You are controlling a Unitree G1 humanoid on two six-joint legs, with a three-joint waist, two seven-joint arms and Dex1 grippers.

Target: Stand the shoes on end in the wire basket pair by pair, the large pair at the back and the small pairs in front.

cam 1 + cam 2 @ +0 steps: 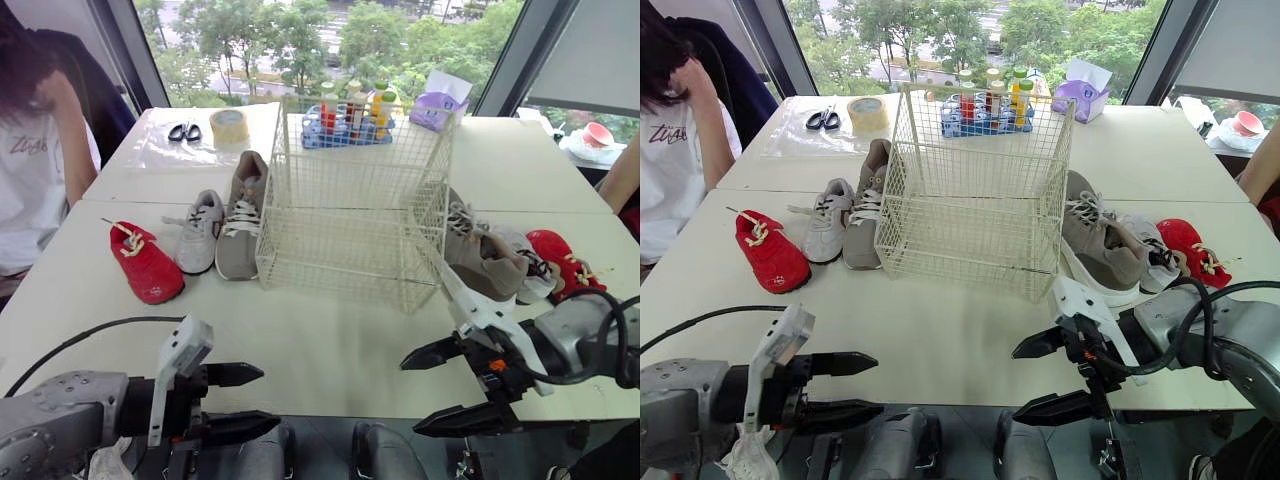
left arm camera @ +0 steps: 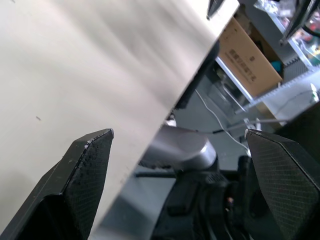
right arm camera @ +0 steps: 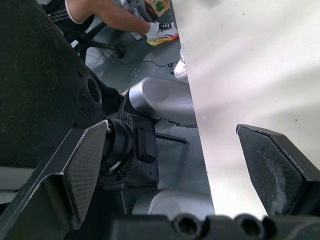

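Jaws spread wide, left gripper (image 1: pixel 246 399) and right gripper (image 1: pixel 412 396) hang over the table's (image 1: pixel 330 330) near edge; beyond, six laced shoes lie flat beside one white wire basket (image 1: pixel 340 255): red shoe (image 1: pixel 148 268), white sneaker (image 1: pixel 200 232), large taupe sneaker (image 1: pixel 243 215) on its left; three mates (image 1: pixel 485 262) on its right.

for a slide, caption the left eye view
Empty wire basket with shoes on both sides, left claw and right claw open in front

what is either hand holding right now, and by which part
Nothing is held: the left hand and the right hand are both open and empty, at the front edge of the table.
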